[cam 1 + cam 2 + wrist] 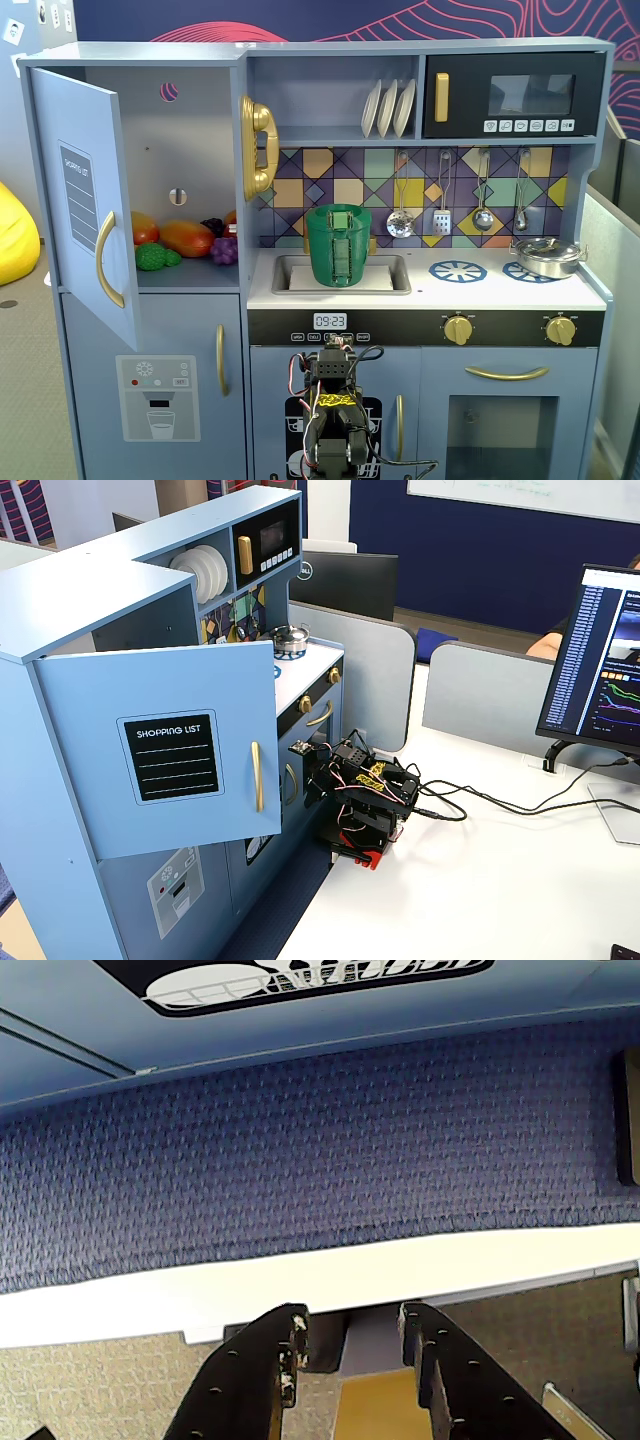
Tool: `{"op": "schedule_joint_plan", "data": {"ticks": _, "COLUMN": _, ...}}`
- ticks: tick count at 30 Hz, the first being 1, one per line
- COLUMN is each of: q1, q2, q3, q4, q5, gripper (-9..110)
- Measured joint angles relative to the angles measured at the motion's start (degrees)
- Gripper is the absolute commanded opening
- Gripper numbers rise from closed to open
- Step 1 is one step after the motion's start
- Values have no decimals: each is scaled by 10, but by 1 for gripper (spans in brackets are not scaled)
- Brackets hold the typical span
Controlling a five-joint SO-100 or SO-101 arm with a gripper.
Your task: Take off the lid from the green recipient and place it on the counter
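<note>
**Arm folded, approach not begun**

Your jaws, released and empty in the wrist view, hang low. The green recipient [339, 245] stands in the sink, lid [339, 211] on. Next, raise toward the counter [500, 290] surface.

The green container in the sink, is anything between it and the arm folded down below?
Yes. The end effector sits low before the cabinet, so the counter front edge lies between it and the green container. Nothing stands above the container.
</note>
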Motion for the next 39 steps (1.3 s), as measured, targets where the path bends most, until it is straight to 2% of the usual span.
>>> {"op": "schedule_joint_plan", "data": {"ticks": 14, "q1": 22, "q2": 0, "q3": 0, "q4": -2, "q5": -25, "gripper": 1}}
{"op": "schedule_joint_plan", "data": {"ticks": 18, "q1": 41, "q2": -32, "q3": -56, "q4": -65, "q5": -27, "gripper": 10}}
{"op": "schedule_joint_plan", "data": {"ticks": 24, "q1": 71, "q2": -154, "q3": -311, "q4": -155, "q5": -66, "gripper": 44}}
{"op": "schedule_joint_plan", "data": {"ticks": 30, "q1": 95, "q2": -233, "q3": -520, "q4": -264, "q5": -93, "gripper": 49}}
{"op": "schedule_joint_plan", "data": {"ticks": 39, "q1": 88, "q2": -312, "q3": -564, "q4": -434, "q5": -117, "gripper": 47}}
